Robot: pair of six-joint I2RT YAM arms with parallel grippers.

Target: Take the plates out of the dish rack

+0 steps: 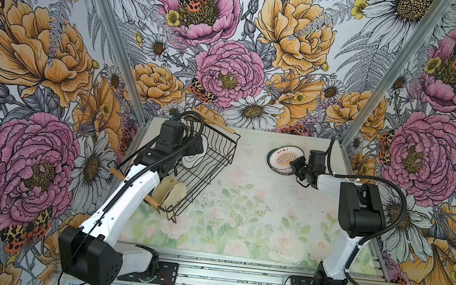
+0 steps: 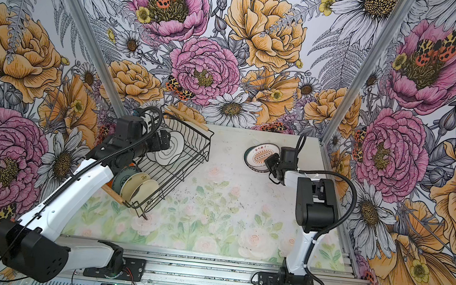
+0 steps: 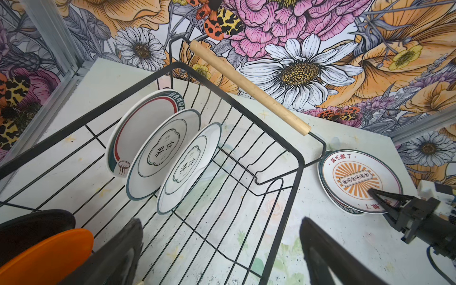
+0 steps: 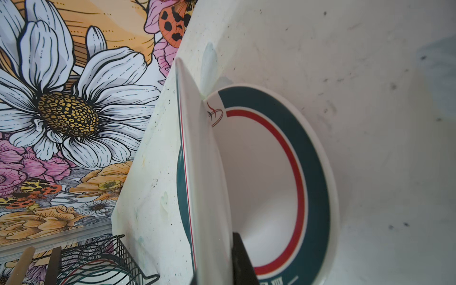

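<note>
**Room.** We find three walls (image 1: 230,61) papered with large peonies, daisies and moths, joined at two aluminium posts (image 1: 116,48). An aluminium rail (image 1: 234,278) runs along the front and carries both arm bases.

**Surface** (image 1: 258,199). It is pale, with a faded rose print towards the front. Both top views show it speckled with dark marks and scuffs.

**Rack** (image 1: 210,158). It sits at the rear left of the surface, set at an angle. One wooden handle (image 1: 214,121) lies towards the back wall and the other (image 1: 153,201) towards the front. Three white plates (image 3: 162,153) stand on edge at its far end. Cream plates (image 2: 140,186) stand at its near end, with a teal plate (image 2: 122,176) beside them. The left wrist view also shows an orange plate (image 3: 47,254) and a black plate (image 3: 32,224) in the rack.

**Stack** (image 1: 280,162). It lies at the rear right, well apart from the rack. A sunburst plate (image 3: 357,180) is on top of a teal-banded plate (image 4: 315,172).

**Left jaws.** They stand wide and hold nothing, above the rack near the white plates.

**Right jaws.** They are narrow, pinching the near rim of the sunburst plate. The right wrist view shows that side tilted off the teal-banded plate, with the far rims touching.
</note>
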